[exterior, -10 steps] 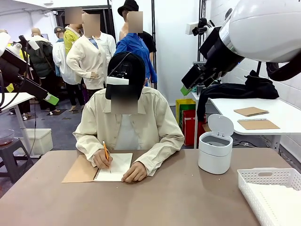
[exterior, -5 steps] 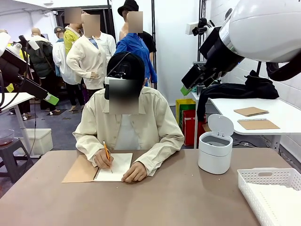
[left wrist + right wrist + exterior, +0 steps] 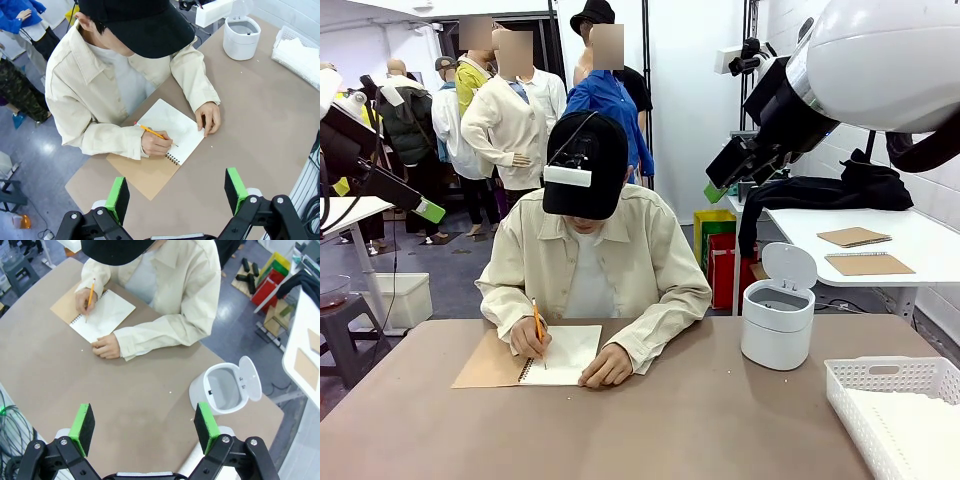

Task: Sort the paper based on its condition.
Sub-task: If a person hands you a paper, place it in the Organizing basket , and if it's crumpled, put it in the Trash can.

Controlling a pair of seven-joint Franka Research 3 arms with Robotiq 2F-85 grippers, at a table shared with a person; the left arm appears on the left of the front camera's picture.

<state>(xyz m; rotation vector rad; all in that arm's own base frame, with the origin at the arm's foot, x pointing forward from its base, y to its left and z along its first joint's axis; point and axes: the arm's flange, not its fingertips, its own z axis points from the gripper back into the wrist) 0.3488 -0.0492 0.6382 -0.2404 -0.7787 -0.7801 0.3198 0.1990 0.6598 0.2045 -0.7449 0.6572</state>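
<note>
A person at the far side writes with an orange pencil (image 3: 537, 330) on the open page of a spiral notebook (image 3: 565, 352), also seen from above (image 3: 175, 127) (image 3: 102, 315). White sheets that look like paper (image 3: 300, 52) lie in the lattice basket. My left gripper (image 3: 177, 192) hangs open high over the table's near edge, nothing between its green pads. My right gripper (image 3: 144, 426) is open too, high above bare tabletop between the notebook and the bin.
A white bin (image 3: 778, 320) (image 3: 225, 387) with its lid up stands at the right of the table. The white lattice basket (image 3: 885, 375) sits at the near right corner. The person's arms rest around the notebook. Mannequins stand farther back.
The person has bowed lower over the notebook, and the pencil hand has shifted slightly left. Neither gripper has moved.
</note>
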